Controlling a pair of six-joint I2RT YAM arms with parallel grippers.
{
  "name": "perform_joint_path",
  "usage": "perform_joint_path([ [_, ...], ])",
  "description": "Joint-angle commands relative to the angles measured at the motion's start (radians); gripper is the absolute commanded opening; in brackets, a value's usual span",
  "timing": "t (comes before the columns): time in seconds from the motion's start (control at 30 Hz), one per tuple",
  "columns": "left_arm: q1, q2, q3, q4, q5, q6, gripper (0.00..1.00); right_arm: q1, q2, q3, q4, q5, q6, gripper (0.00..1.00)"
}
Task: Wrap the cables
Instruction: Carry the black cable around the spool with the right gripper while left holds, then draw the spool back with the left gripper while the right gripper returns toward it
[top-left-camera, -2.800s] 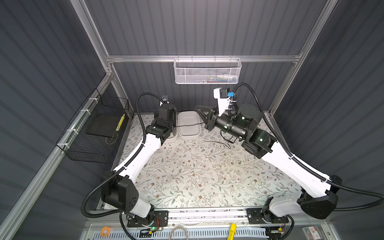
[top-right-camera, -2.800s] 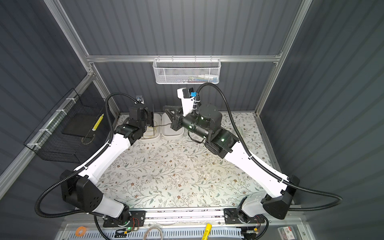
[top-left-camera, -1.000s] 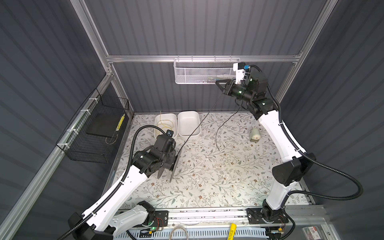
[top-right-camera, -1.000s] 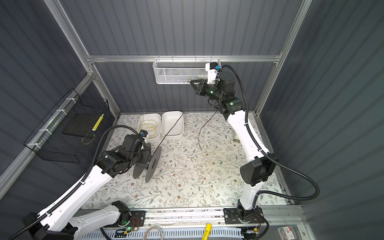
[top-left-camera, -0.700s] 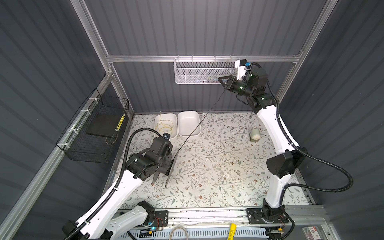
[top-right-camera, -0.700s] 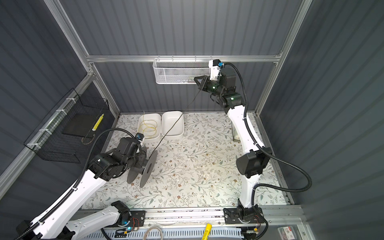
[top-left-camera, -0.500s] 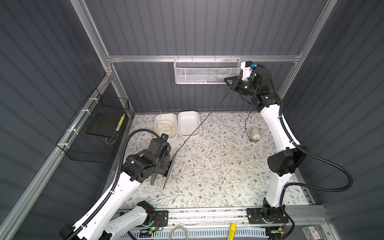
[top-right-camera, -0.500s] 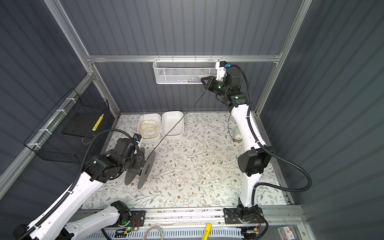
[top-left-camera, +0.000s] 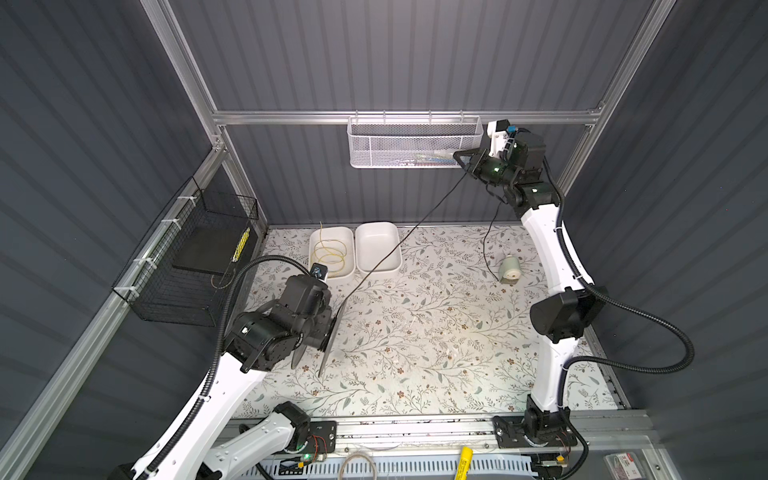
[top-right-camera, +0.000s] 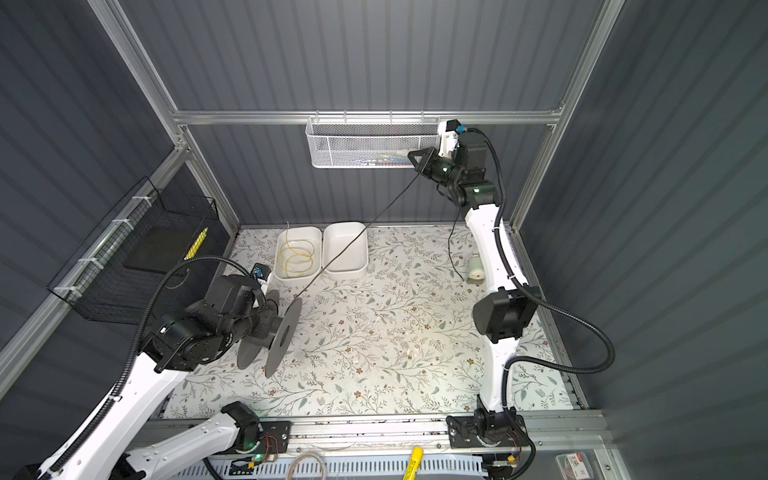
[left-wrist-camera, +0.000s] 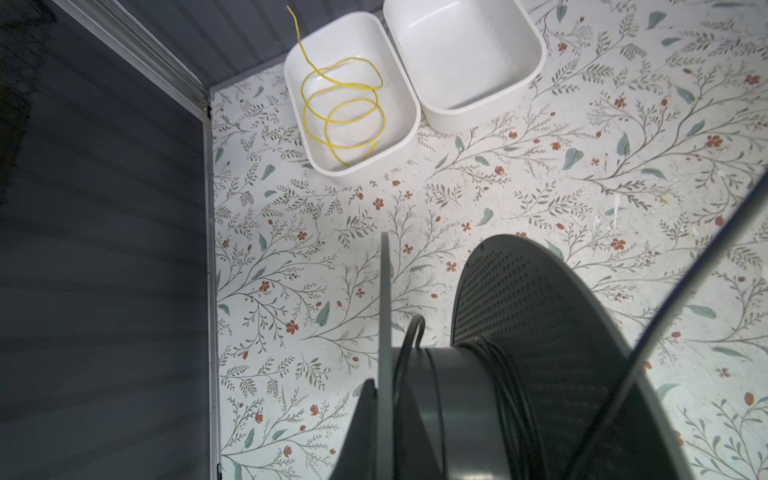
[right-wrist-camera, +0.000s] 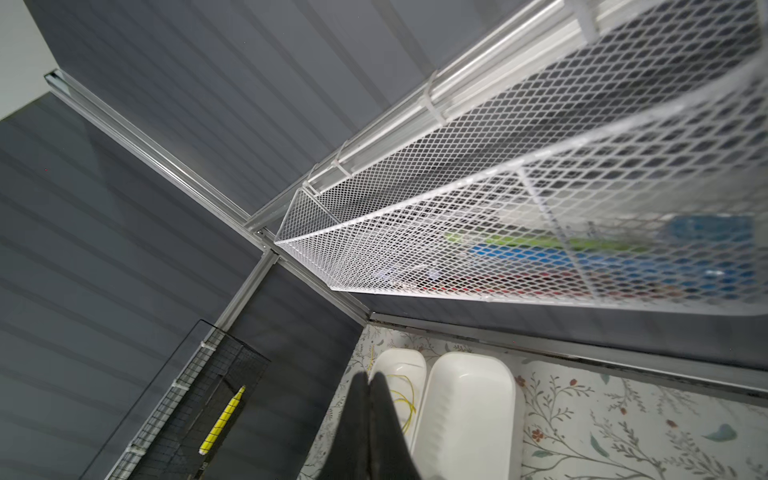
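Note:
A thin black cable (top-left-camera: 399, 245) runs taut from a grey spool (top-left-camera: 332, 336) up to my right gripper (top-left-camera: 460, 158), which is shut on it high beside the mesh basket. In both top views its loose tail (top-right-camera: 451, 245) hangs down to the table. My left gripper (top-right-camera: 259, 322) is low at the left. In the left wrist view this gripper (left-wrist-camera: 384, 386) is shut on the spool's thin flange (left-wrist-camera: 384, 299), with cable turns (left-wrist-camera: 511, 395) wound on the hub. In the right wrist view the right gripper (right-wrist-camera: 369, 380) has its jaws pressed together, and the cable is hidden there.
Two white bins stand at the back of the floral table: one (top-left-camera: 316, 245) holds a yellow wire coil, the other (top-left-camera: 376, 245) is empty. A small white cylinder (top-left-camera: 510, 268) lies at the back right. A white mesh basket (top-left-camera: 411, 141) hangs on the back rail. A black wire basket (top-left-camera: 195, 257) hangs on the left wall.
My right gripper has sunk a little and moved right along the mesh basket, pulling the cable straight. My left arm has drawn the spool well toward the front.

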Motion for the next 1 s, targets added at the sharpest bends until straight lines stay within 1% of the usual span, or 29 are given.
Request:
perform_joint_path([
  [0.0, 0.000, -0.017, 0.060, -0.051, 0.034, 0.037, 0.00, -0.014, 0.019, 0.024, 0.014, -0.021, 0.014, 0.00],
  [0.1, 0.000, -0.018, 0.093, -0.060, 0.119, 0.070, 0.00, -0.013, 0.012, -0.007, 0.014, -0.005, 0.001, 0.00],
  [0.2, 0.000, -0.030, 0.136, -0.053, 0.232, 0.103, 0.00, -0.005, -0.011, -0.084, 0.034, 0.031, -0.022, 0.00],
  [0.27, 0.000, -0.038, 0.187, -0.036, 0.274, 0.098, 0.00, 0.007, -0.032, -0.146, 0.045, 0.064, -0.046, 0.00],
  [0.4, 0.000, -0.003, 0.302, -0.010, 0.307, 0.079, 0.00, 0.038, -0.092, -0.318, 0.113, 0.139, -0.082, 0.00],
  [0.57, 0.000, 0.026, 0.459, 0.096, 0.326, 0.070, 0.00, 0.115, -0.116, -0.505, 0.199, 0.241, -0.109, 0.00],
  [0.63, 0.000, 0.041, 0.522, 0.141, 0.331, 0.073, 0.00, 0.155, -0.106, -0.560, 0.217, 0.315, -0.121, 0.00],
  [0.73, 0.000, 0.068, 0.586, 0.198, 0.337, 0.063, 0.00, 0.201, -0.091, -0.643, 0.273, 0.343, -0.107, 0.00],
  [0.9, 0.000, 0.121, 0.639, 0.303, 0.248, 0.039, 0.00, 0.274, -0.120, -0.795, 0.356, 0.392, -0.109, 0.00],
  [0.97, 0.000, 0.134, 0.624, 0.386, 0.193, 0.022, 0.00, 0.305, -0.160, -0.888, 0.398, 0.414, -0.108, 0.00],
])
